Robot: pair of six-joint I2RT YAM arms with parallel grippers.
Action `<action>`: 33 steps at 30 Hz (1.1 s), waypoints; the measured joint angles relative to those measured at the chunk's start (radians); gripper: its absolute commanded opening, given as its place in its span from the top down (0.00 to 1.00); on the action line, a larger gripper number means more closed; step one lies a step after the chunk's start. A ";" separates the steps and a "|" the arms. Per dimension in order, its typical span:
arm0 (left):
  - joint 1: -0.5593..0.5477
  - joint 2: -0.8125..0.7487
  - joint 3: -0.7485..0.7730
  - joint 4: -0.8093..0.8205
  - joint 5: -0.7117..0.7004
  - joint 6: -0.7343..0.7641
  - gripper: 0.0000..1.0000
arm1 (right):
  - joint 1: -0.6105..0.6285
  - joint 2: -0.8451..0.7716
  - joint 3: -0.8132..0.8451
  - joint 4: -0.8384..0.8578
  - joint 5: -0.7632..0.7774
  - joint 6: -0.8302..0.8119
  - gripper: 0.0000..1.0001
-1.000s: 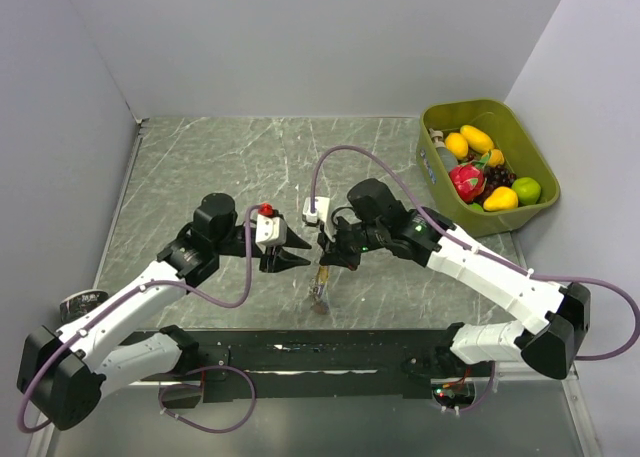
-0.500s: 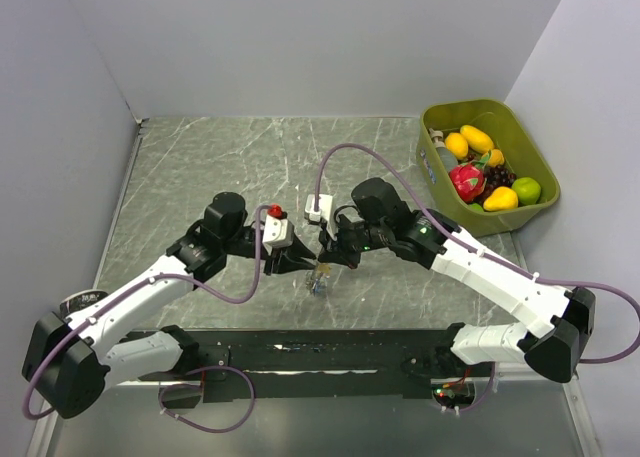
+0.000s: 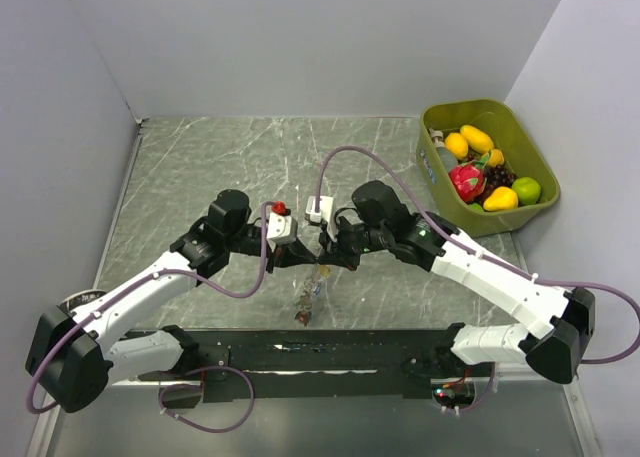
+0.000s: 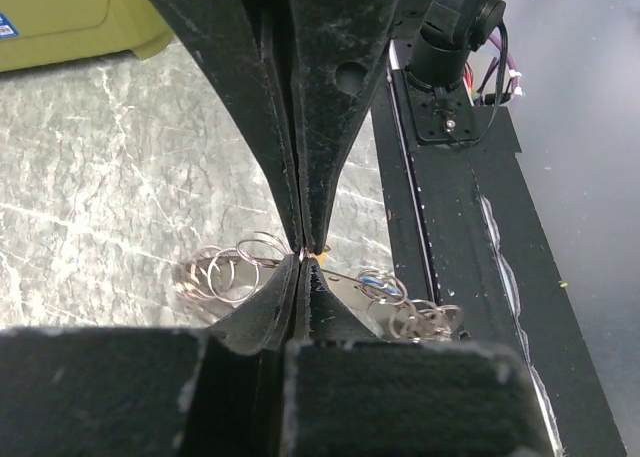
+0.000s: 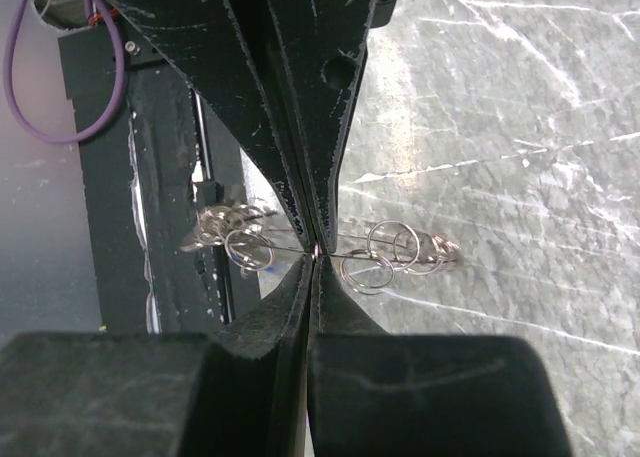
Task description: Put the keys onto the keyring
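Note:
My left gripper (image 3: 306, 258) and right gripper (image 3: 326, 254) meet tip to tip above the middle of the table, near its front. Both are shut on the thin wire keyring. In the left wrist view the jaws are closed on the wire (image 4: 344, 277). Small split rings hang to the left (image 4: 228, 273) and more wire rings with a touch of blue to the right. In the right wrist view the closed jaws pinch the keyring wire (image 5: 356, 256), with ring clusters on both sides. In the top view the keys (image 3: 310, 299) dangle below the grippers.
A green bin (image 3: 485, 106) of coloured fruit stands at the back right. A black strip (image 3: 350, 352) runs along the table's front edge, just below the hanging keys. Grey walls close in the left, back and right.
My left gripper has closed beside the right gripper. The bunch of keys now hangs longer and lower, toward the front edge.

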 measured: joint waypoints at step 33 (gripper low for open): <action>-0.003 -0.201 -0.219 0.607 -0.038 -0.333 0.99 | -0.124 -0.343 -0.303 0.499 -0.323 0.198 0.54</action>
